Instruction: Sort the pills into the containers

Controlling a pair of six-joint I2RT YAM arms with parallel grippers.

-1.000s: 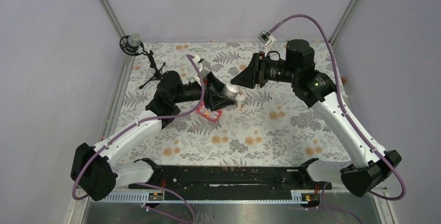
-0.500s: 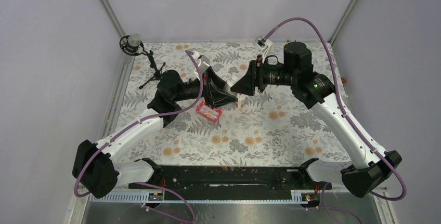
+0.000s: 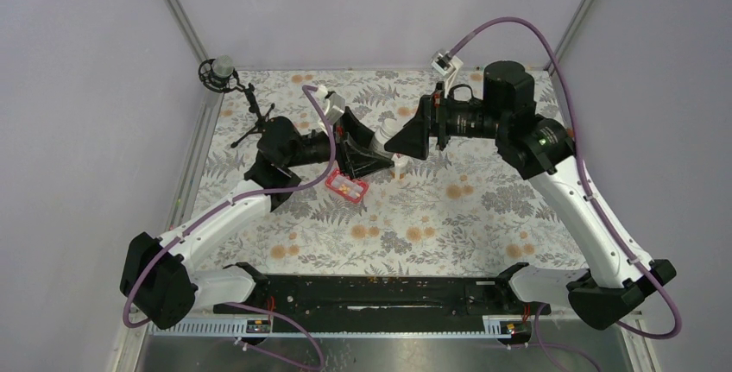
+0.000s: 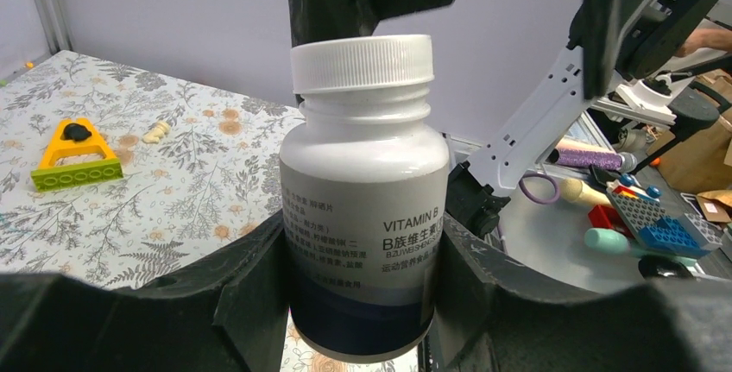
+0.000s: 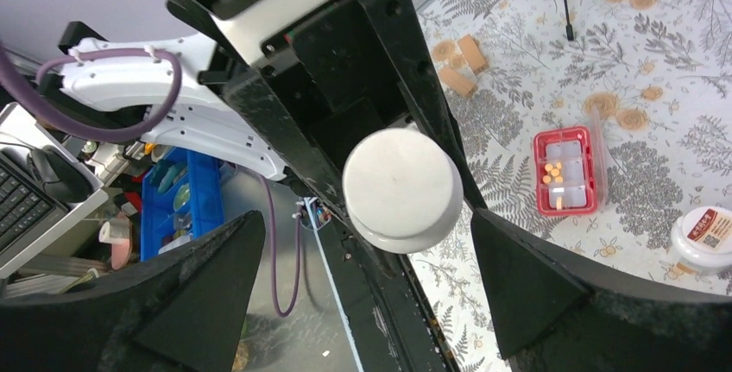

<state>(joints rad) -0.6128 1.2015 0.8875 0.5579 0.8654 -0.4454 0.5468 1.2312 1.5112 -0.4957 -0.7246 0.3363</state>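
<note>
Nearest the arm bases, the red pill tray (image 3: 347,186) is lying flat on the bench (image 3: 483,225), and it is now showing whole from above. A second ago the left pincer (image 4: 358,251) was hanging right over it and covering part of it. A few orange pills (image 5: 552,172) are already lying in the tray's middle pockets, so some sorting looks done. A second white bottle (image 5: 709,236) is standing on the bench near the tray.

A bit farther back, the left pincer is now sitting higher and is squeezing tight on a white bottle (image 4: 362,173).

Just past that, the right pincer (image 5: 367,234) is pointing at the white cap (image 5: 401,189). Its fingers (image 5: 535,294) are spread wide apart and are gripping nothing. Its arm has been swinging out to the right a little. The cap is sitting on the bottle, so I am guessing the opening step is not finished and no pills are coming out of this bottle yet.

Some things are hiding. From above, the two pincers are covering the held bottle. The bottle's bottom is just showing in the left wrist view. Nothing is showing what is inside it. I cannot tell if the cap is sitting between the right fingers or just in front of them. The pills are showing only as small orange dots from above.
</note>
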